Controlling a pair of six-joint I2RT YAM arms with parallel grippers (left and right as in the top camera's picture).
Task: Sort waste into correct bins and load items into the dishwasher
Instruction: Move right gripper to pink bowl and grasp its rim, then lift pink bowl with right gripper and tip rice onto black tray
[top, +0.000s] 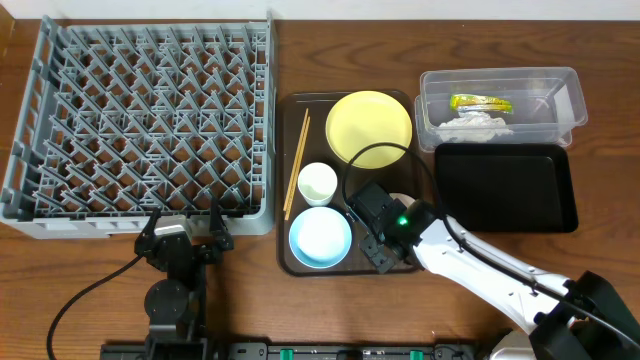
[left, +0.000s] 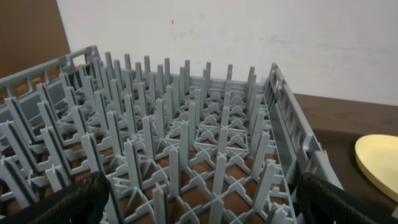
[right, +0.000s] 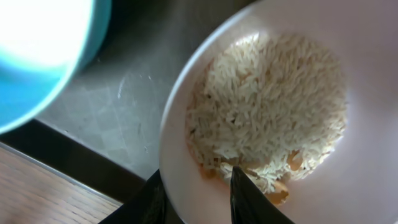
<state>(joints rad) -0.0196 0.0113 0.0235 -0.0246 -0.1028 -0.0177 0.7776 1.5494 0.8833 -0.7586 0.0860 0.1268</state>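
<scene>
Grey dish rack (top: 140, 120) unfilled; wrapper (top: 478, 102), paper (top: 470, 125) binned in tub (top: 575, 95); rice bowl (right: 367, 37) rim straddled by right gripper (right: 199, 190), grip unclear; left gripper (top: 185, 220) spread.

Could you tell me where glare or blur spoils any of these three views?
Right wrist: the light blue bowl is blown out to white, while the rice is sharp. Left wrist: the grey rack is crisp, the arm's fingers dark and soft. Overhead: evenly lit, no strong glare.

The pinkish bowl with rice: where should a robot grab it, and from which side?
Pinch the thin rim from above, one finger inside, one outside; the bowl is too wide to span and rice fills its middle. The right gripper straddles that rim.
</scene>
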